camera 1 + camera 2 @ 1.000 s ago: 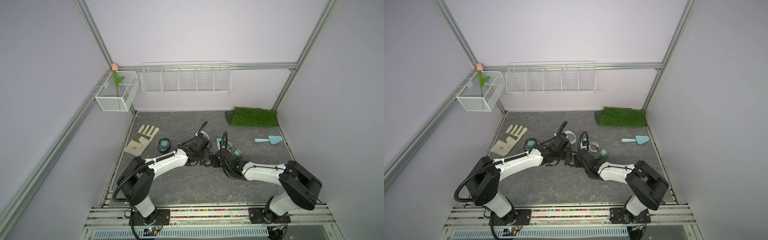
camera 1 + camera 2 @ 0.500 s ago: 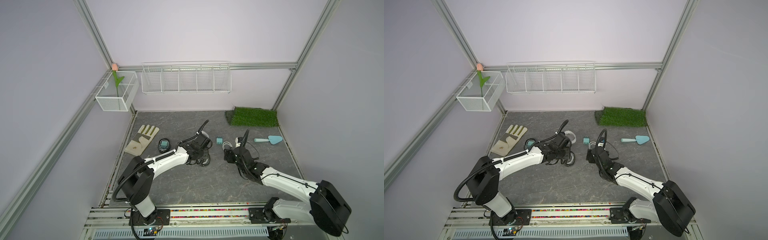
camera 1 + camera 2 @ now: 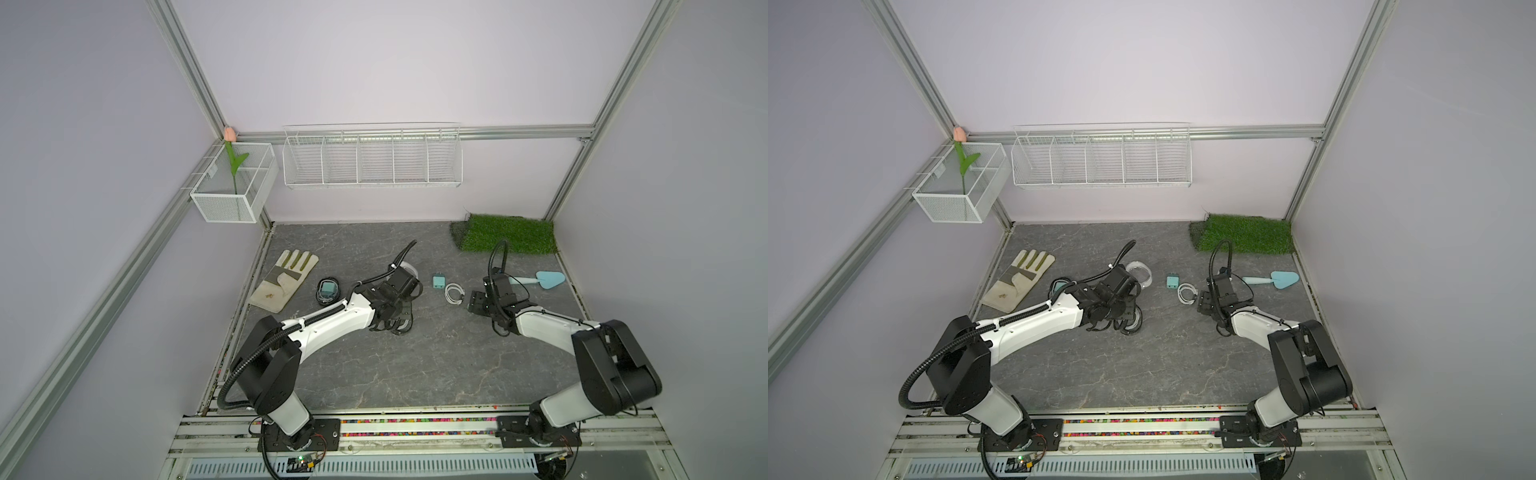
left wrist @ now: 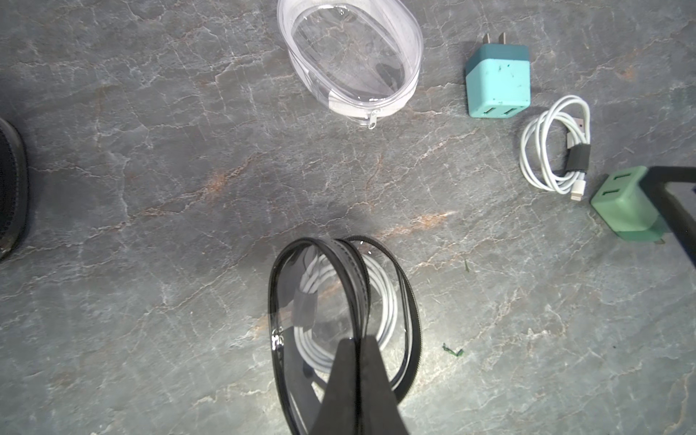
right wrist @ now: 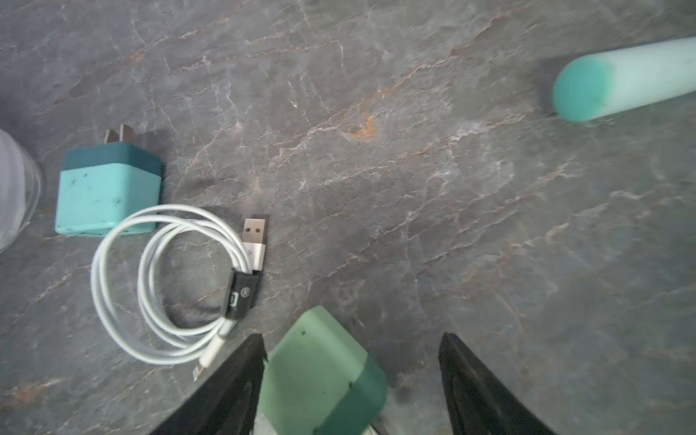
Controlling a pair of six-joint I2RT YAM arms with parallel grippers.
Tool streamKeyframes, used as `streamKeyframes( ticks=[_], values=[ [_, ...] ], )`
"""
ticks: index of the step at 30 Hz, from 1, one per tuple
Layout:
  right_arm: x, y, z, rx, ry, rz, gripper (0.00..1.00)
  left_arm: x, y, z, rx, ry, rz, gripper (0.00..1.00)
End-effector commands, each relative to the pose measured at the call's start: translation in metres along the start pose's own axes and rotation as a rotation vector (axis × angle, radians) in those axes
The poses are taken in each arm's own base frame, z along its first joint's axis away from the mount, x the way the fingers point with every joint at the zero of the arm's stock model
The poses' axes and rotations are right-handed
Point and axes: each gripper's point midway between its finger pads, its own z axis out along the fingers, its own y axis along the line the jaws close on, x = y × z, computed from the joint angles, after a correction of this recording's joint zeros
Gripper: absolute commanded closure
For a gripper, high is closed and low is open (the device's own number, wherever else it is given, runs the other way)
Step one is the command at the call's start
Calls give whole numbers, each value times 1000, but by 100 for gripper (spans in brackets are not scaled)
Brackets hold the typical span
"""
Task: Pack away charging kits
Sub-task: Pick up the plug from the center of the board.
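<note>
Left claw (image 4: 357, 344): pinched together on the rim of a black-rimmed clear oval case (image 4: 348, 263), which it holds on edge. Cannot tell whether the case touches the grey stone-pattern table (image 3: 415, 365).
Inside held case: a coiled white cable (image 4: 384, 297), seen through the clear wall.
Right claw (image 5: 352, 336): jaws apart, low over the table. A pale green cube adapter (image 5: 320, 369) sits between them, against one jaw with a gap to the other. Not clamped.
Landmark: loose coiled white cable (image 5: 241, 295) with a black tie band, flat on the table.
Green adapter: just beside the loose cable, on its right.
Teal cube adapter (image 5: 107, 196): just beside the loose cable on its far side, prongs pointing away from it.
Clear oval case with white zip (image 4: 350, 60): left of the loose cable, past the teal adapter.
Held case: left of the loose cable, nearer the robot's bases.
Second black-rimmed oval case (image 3: 327, 291): well left of the loose cable, beyond the left arm, with something teal inside.
Light-blue trowel (image 3: 548, 279): right of the loose cable, beyond the right claw.
Beige glove (image 3: 286, 280): farthest left of the loose cable.
</note>
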Motion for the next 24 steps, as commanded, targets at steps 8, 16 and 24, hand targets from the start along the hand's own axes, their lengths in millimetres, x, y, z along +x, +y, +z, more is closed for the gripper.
streamKeyframes(
  ticks=[8,16,24],
  values=[
    [23,24,-5,-103,54,-27,20,-3,-2,1,-4,-8,25,100],
    [43,21,-10,15,73,-96,25,-2,-8,1,33,-6,24,100],
    [33,6,-4,157,69,-65,28,0,-9,0,48,-2,17,100]
  ],
)
